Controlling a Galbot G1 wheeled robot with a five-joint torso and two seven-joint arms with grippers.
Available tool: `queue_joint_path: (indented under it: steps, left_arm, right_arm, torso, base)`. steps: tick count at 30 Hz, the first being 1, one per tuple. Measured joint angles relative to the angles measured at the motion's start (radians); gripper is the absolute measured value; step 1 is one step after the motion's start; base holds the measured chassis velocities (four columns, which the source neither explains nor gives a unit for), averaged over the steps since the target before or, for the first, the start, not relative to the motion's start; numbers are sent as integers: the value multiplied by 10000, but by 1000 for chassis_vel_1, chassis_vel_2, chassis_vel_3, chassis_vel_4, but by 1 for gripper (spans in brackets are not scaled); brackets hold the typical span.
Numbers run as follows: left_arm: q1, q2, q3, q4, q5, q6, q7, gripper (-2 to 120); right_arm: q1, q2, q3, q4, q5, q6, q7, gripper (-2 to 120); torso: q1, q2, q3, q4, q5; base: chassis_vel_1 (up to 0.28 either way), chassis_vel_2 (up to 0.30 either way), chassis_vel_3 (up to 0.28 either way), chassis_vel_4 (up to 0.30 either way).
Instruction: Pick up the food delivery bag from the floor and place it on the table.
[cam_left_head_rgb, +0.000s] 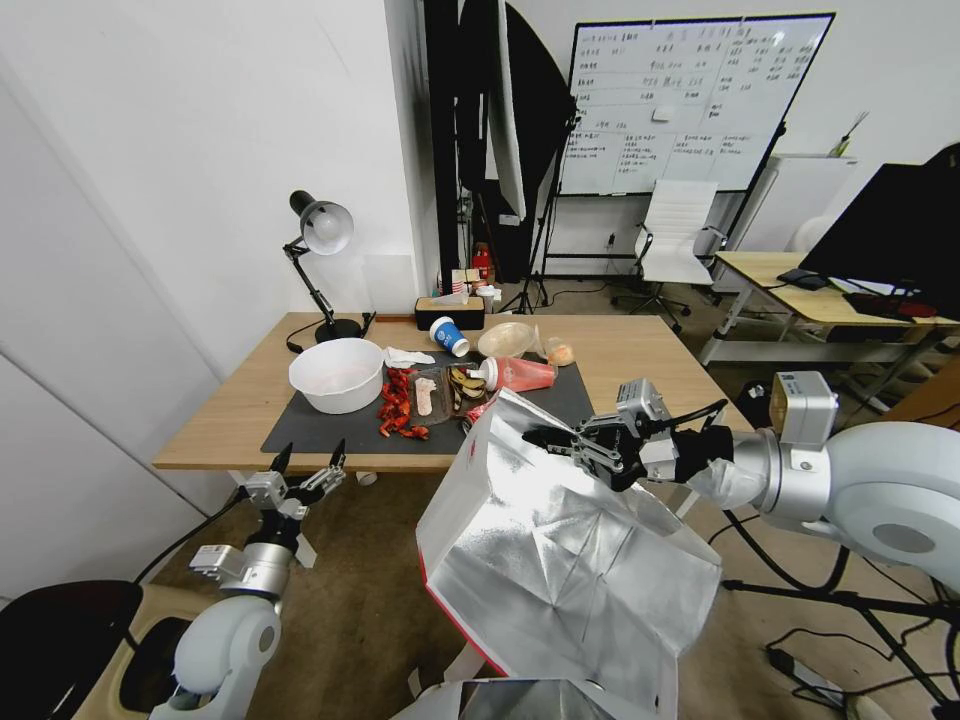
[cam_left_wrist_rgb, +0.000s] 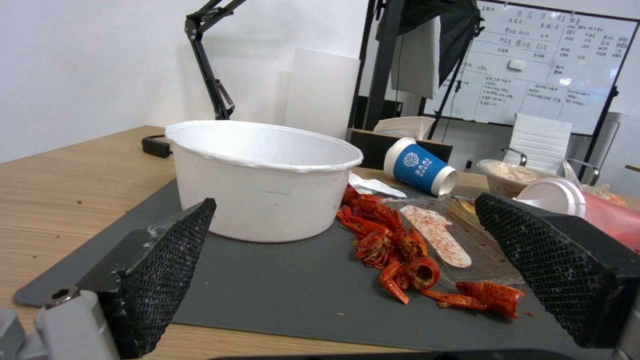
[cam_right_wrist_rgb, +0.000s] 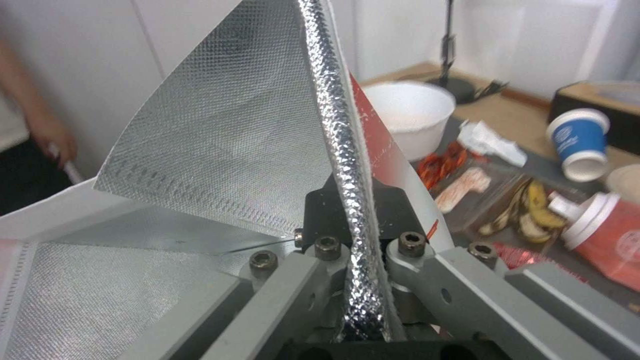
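Half done, by judgement: bag (cam_left_head_rgb: 560, 560) lifted off the floor, held at the near edge of the table (cam_left_head_rgb: 640, 350), not yet set down. Right claw (cam_left_head_rgb: 560, 440) clamped on its rim. Left claw (cam_left_head_rgb: 305, 470) open, idle, facing the table. Right wrist view: foil rim pinched between the jaws.

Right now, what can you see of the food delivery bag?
The food delivery bag hangs tilted in the air in front of the table's near edge, clear of the tabletop. The right pincer is shut on its upper rim; the right wrist view shows the quilted foil edge clamped between the fingers. Crinkly silver foil lining faces the head camera, with a red edge showing lower left.
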Motion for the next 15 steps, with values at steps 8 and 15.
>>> queue_joint_path:
  steps: [8,15]
  left_arm:
    - [-6,-12,32,8,0,2,3,100]
    - [15,-18,89,43,30,0,21,100]
  right_arm:
    - [-5,657,318,-5,360,861,2209,0]
    - [186,1179,829,-759,347,1179,4251,0]
  torso:
    - [-13,-31,-16,0,3]
    - [-25,-55,-31,0,1]
  base:
    - [0,0,0,0]
    - [0,0,0,0]
